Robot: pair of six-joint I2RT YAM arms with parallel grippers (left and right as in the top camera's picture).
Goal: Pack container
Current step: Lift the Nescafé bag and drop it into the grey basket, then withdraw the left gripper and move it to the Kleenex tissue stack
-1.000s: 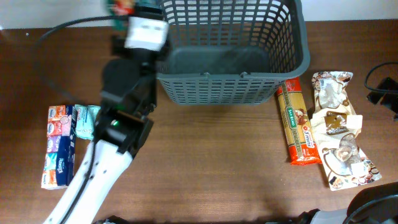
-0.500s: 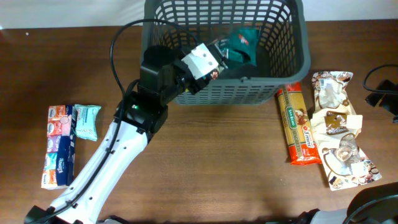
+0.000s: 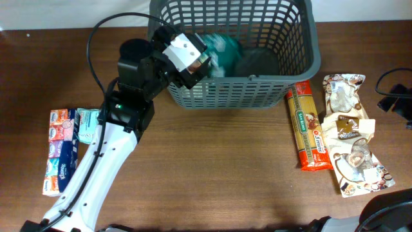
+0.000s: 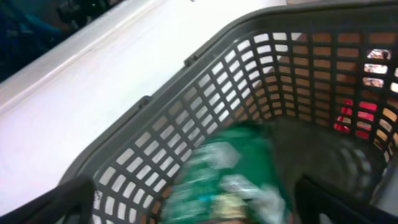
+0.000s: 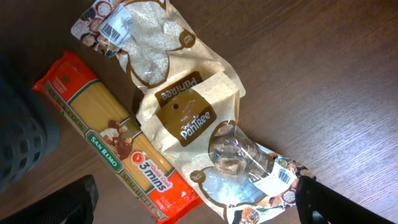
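Our left fingers (image 4: 57,203) stand wide over a blurred green packet (image 4: 229,169) in the basket (image 4: 205,102); our right fingers (image 5: 69,203) gape, empty.

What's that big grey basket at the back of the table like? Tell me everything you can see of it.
The basket is dark grey plastic, rectangular with rounded corners, a thick rim and lattice-slotted walls. It stands upright on the brown wooden table, near its far edge. A blurred green packet shows inside it, towards the left.
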